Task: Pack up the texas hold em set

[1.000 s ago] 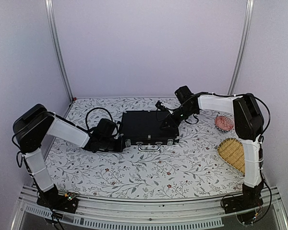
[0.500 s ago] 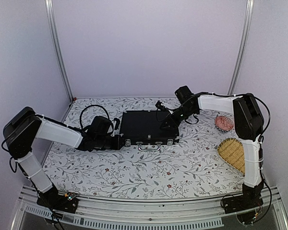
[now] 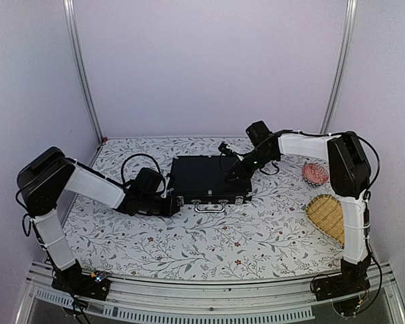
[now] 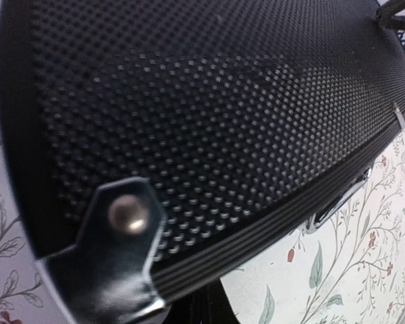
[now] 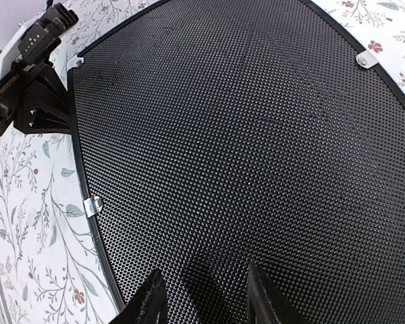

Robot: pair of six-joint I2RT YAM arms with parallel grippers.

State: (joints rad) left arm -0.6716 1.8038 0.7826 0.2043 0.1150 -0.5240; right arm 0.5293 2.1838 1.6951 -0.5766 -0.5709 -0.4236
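The black case lies shut in the middle of the table, with silver latches and a handle on its near side. No chips, dice, cards or orange disc are in view. My left gripper sits low at the case's near left corner. In the left wrist view the dimpled lid and a riveted corner bracket fill the frame, and the fingers show as one narrow dark strip. My right gripper is open, with its fingertips resting on the right part of the lid, about midway between front and back.
A red patterned round dish and a woven yellow basket stand at the right, beside the right arm. Metal frame posts rise at the back corners. The floral tablecloth covers the table.
The left arm swung out to the left and came back. Its gripper is again against the case's near left corner. The right arm and the case have not moved.
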